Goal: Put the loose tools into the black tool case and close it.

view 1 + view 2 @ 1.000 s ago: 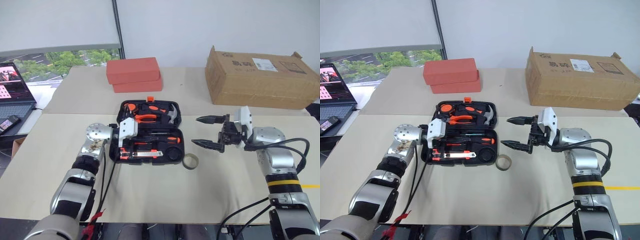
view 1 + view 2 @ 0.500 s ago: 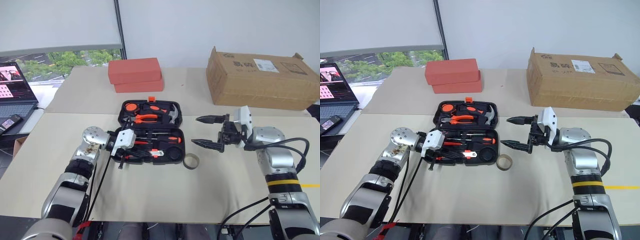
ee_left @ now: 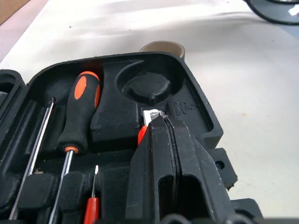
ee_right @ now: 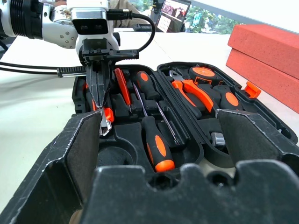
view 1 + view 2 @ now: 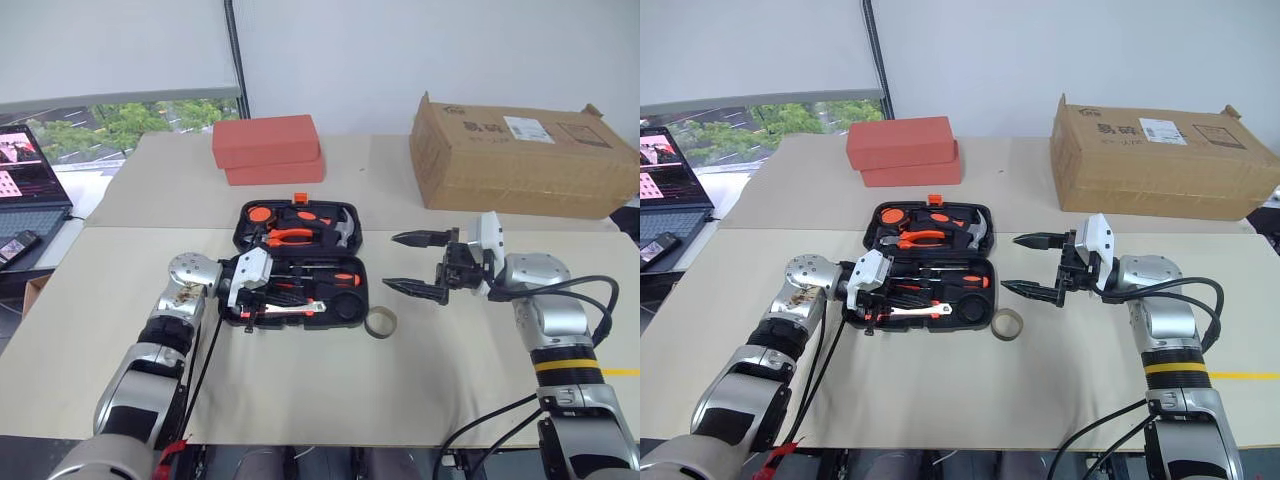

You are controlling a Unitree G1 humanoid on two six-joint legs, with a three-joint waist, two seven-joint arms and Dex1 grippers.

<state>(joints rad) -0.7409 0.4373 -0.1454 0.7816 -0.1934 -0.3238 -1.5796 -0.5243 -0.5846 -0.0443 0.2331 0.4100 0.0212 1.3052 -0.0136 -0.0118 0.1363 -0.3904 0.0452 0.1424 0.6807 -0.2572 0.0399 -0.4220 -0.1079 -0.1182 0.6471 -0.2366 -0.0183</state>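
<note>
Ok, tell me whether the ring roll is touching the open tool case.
Touching, as far as I can see. In the right eye view, the ring roll lies on the table right at the front right corner of the tool case, with no strip of table showing between them.

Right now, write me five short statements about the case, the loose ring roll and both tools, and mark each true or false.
1. The black tool case lies open. True.
2. The ring roll sits inside the case. False: it lies on the table beside it.
3. The right tool is open and empty. True.
4. The left tool is open. False: it is shut on the utility knife.
5. The red-orange blocks stand beyond the case. True.
</note>
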